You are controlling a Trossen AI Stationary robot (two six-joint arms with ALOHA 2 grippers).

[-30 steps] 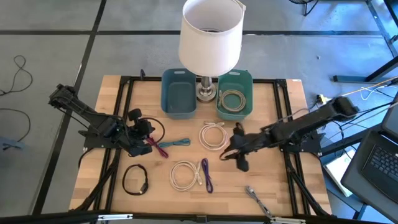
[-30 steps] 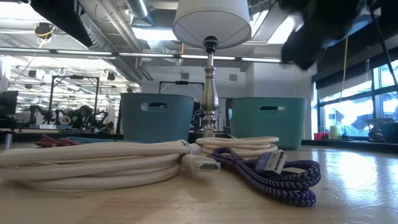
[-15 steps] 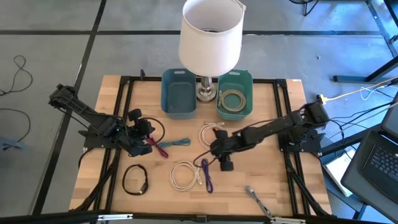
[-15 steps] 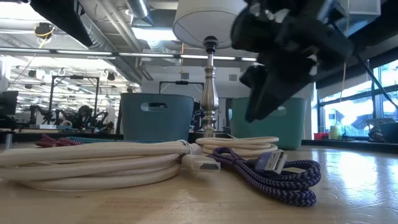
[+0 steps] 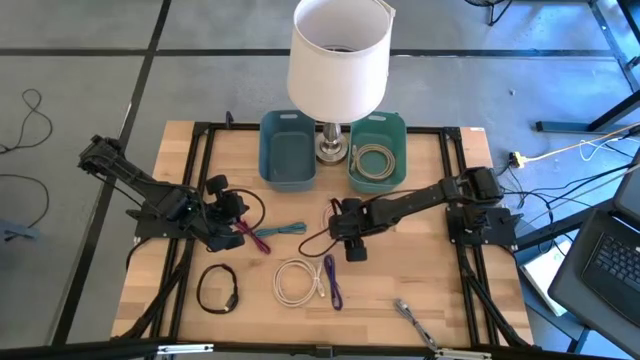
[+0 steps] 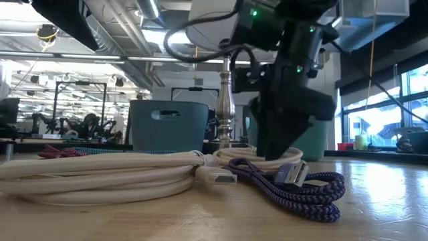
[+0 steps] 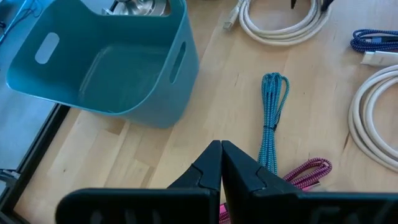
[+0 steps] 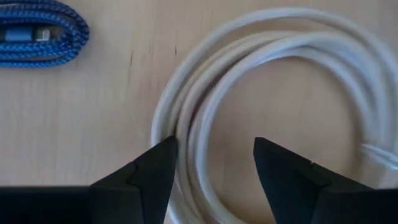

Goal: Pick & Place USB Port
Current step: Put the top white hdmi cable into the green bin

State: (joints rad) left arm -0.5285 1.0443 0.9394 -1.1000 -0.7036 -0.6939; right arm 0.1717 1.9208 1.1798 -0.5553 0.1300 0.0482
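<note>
A white coiled USB cable (image 5: 337, 212) lies flat on the table's middle. My right gripper (image 5: 346, 228) hangs right over it, open. In the right wrist view the right gripper (image 8: 214, 155) has several strands of the white coil (image 8: 205, 99) between its two fingers. In the low view the white coil (image 6: 257, 153) shows under the lowered gripper. My left gripper (image 7: 221, 155) waits shut near the table's left side, above a teal cable (image 7: 271, 118) and a pink cable (image 7: 308, 171). My right gripper comes at the white coil from above, pointing down. Its open fingers (image 8: 163, 158) stand on either side of one arc of the coil's strands (image 8: 186, 134), lying across them. I cannot tell whether the fingers touch the cable, which lies flat on the table.
A blue bin (image 5: 287, 150) and a green bin (image 5: 378, 152) holding a coiled cable stand at the far edge beside a lamp (image 5: 338, 55). Nearer lie a second white coil (image 5: 295, 281), a purple cable (image 5: 332, 282), a black cable (image 5: 217, 288) and a metal piece (image 5: 412, 322).
My right gripper has swept from the table's right side toward the left and slightly toward the far edge, coming down until it hangs low over the white coil. No cable has moved.
</note>
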